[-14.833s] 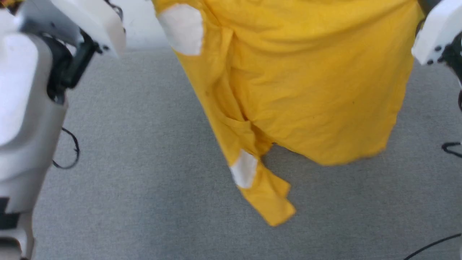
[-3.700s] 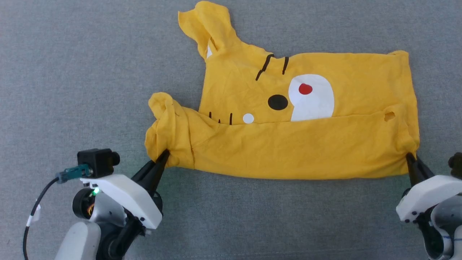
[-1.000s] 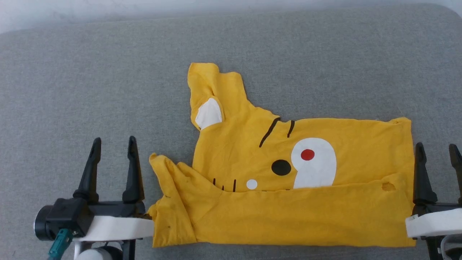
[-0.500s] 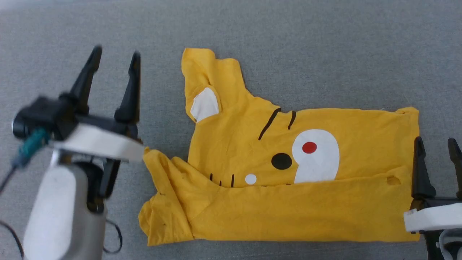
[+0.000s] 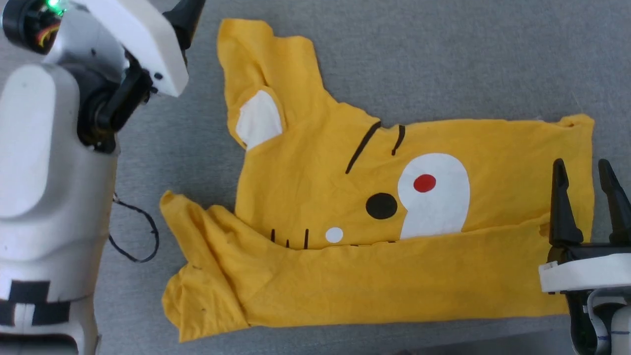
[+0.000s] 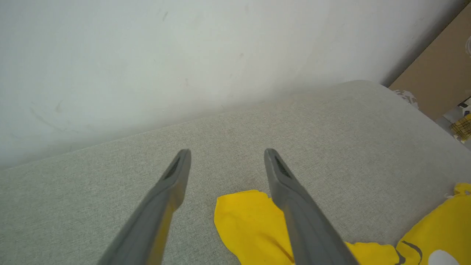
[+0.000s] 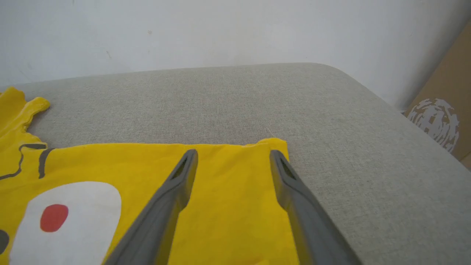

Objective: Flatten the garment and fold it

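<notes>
The garment (image 5: 315,167) lies across the middle of the head view on the grey cushion (image 5: 443,54), tiger face up, its near long edge turned up as a folded band (image 5: 394,291) that hides the bottom of the print. One sleeve (image 5: 256,54) sticks out toward the upper left of the frame, and a rumpled corner (image 5: 197,281) sits at the lower left. The left gripper (image 6: 224,158) is at the upper left, its claw spread and empty, poised above the tip of that sleeve. The right gripper (image 5: 580,162), at the right edge of the frame, is likewise spread, its fingers over the garment's right-hand hem and holding nothing. The step in hand looks like taking the far edge to bring it down over the folded band. To do it well, the left claw should pinch both layers where the sleeve meets the body, not just the loose tip, and the right should bite the upper right corner. Both should lift together, keep the cloth taut, and lay the edge parallel to the band. Smooth the rumpled corner first, or the fold will likely sit lumpy
</notes>
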{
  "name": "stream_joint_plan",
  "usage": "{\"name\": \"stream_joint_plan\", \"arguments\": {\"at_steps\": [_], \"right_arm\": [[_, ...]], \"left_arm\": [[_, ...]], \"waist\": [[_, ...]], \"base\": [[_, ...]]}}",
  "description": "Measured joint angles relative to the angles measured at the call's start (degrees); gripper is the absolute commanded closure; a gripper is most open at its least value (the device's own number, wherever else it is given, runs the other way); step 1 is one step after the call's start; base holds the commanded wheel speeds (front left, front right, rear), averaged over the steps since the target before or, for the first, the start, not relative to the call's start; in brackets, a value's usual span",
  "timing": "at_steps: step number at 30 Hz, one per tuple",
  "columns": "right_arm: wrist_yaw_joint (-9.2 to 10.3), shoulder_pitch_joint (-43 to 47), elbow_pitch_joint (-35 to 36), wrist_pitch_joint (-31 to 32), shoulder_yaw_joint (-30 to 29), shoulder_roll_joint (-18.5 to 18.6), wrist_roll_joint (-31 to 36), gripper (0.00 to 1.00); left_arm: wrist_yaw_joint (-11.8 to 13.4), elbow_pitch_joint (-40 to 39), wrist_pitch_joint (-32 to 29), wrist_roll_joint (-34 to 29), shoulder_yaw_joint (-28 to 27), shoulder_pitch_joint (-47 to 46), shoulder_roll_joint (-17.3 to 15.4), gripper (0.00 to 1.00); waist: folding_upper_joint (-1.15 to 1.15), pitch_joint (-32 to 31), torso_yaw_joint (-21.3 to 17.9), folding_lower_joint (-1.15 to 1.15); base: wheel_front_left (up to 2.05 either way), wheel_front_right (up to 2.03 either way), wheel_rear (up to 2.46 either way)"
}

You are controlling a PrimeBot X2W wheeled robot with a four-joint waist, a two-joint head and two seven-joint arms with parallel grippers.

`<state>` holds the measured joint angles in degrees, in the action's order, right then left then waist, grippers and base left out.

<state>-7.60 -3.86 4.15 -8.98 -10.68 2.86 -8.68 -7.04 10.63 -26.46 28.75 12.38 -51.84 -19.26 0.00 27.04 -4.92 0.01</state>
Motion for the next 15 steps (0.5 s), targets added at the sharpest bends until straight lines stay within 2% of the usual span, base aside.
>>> {"name": "stream_joint_plan", "arguments": {"at_steps": [7,15], "right_arm": [[0.00,-0.8,-1.8,-1.2,0.5,0.0,-0.7,0.00],[0.00,-2.3,-3.1,-1.9,1.5,0.0,-1.5,0.00]], "left_arm": [[-0.1,5.5,-11.4,4.1,3.0,-3.2,-2.2,0.00],[0.1,7.8,-17.0,5.2,2.8,-3.9,-4.9,0.00]], "waist": [[0.00,3.2,-2.6,0.00],[0.00,6.0,-5.3,-0.01]], "base": [[0.00,0.00,0.00],[0.00,0.00,0.00]]}}
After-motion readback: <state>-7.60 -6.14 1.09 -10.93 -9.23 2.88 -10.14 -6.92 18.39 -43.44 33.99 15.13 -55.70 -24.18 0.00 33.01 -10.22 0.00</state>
